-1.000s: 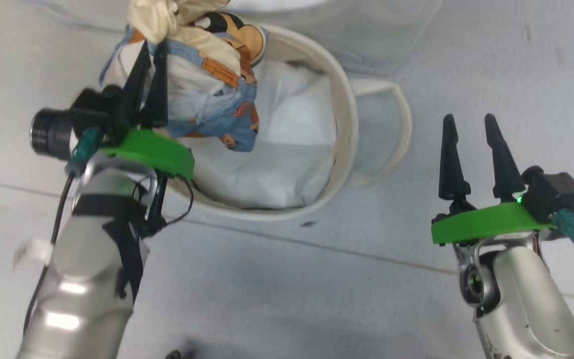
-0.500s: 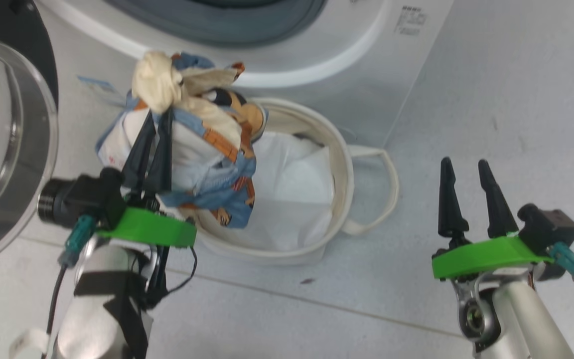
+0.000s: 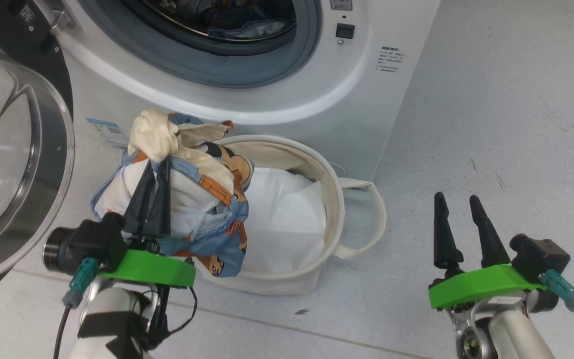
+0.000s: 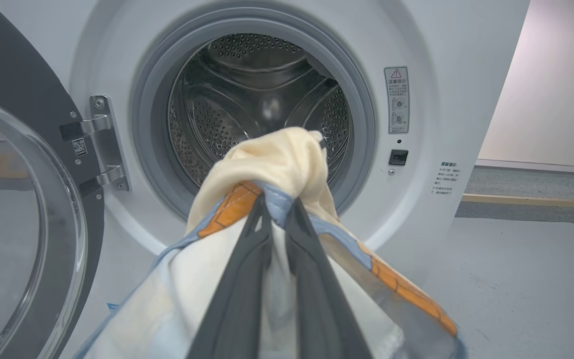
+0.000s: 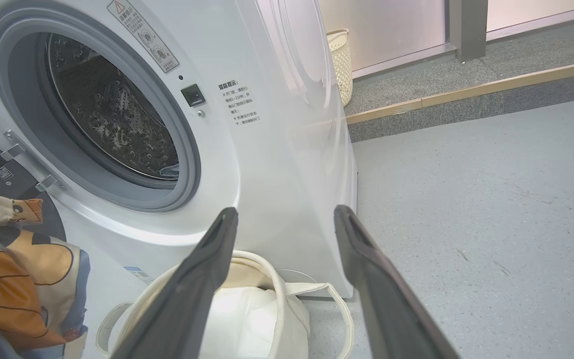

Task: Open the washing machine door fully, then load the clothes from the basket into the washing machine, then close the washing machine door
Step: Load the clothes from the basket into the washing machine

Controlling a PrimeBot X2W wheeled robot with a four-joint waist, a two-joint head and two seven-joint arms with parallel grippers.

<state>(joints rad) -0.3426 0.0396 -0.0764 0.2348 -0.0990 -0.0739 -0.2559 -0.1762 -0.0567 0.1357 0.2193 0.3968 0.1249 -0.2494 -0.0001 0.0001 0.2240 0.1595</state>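
while the washing machine door point(image 3: 15, 149) stands open, the left gripper point(image 3: 154, 164) clamps the clothes point(image 3: 202, 199) over the basket point(image 3: 338, 209).
right gripper point(image 3: 456, 198) fingers apart, holding nothing.

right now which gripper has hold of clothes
The left gripper: its fingers are shut on the bear-print clothes. The right gripper has its fingers apart, holding nothing.
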